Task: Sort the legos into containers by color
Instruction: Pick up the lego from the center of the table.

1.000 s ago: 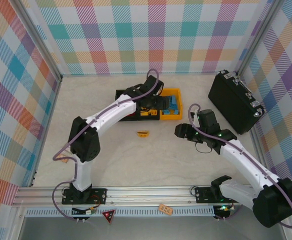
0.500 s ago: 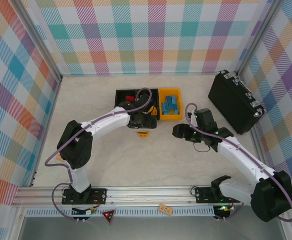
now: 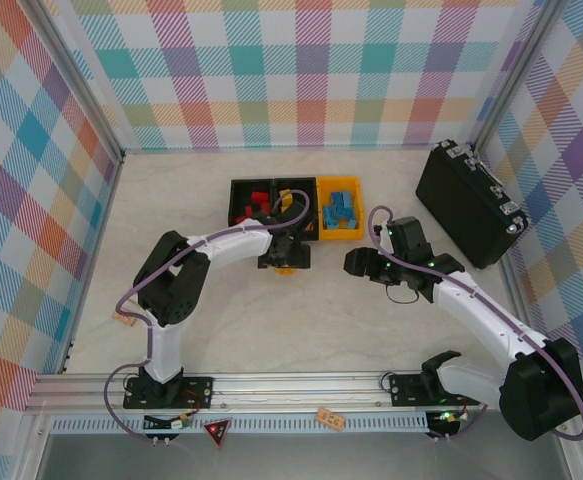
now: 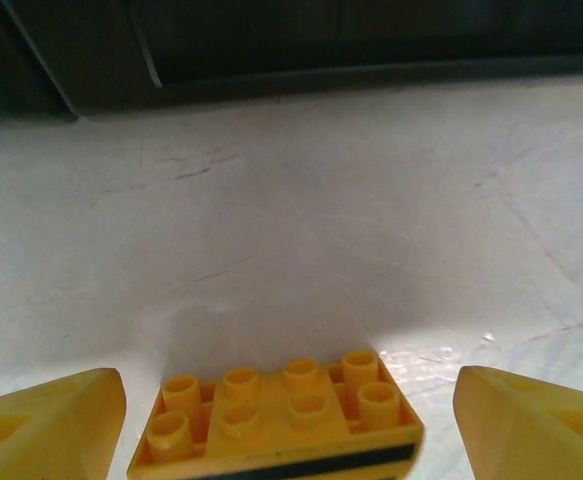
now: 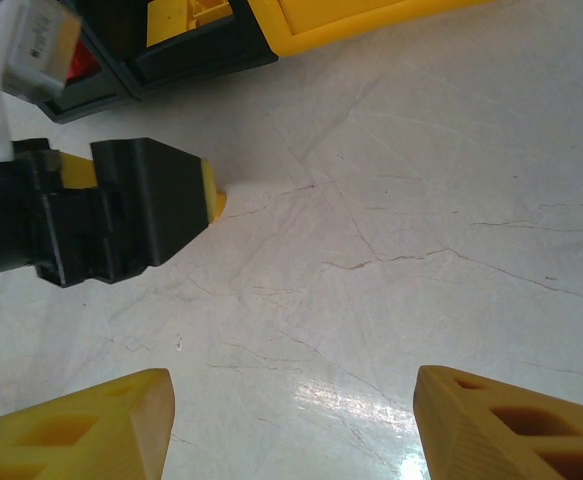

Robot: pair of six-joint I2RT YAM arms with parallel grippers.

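Between spread left gripper (image 4: pixel 289 405) fingers, on table (image 4: pixel 301 220): yellow lego (image 4: pixel 271 430), clear of both.

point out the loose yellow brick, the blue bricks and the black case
yellow brick (image 4: pixel 276 405), left wrist view, its studded top
blue bricks (image 3: pixel 339 212), top view, middle of the pile
black case (image 3: pixel 468 205), top view, middle of its lid
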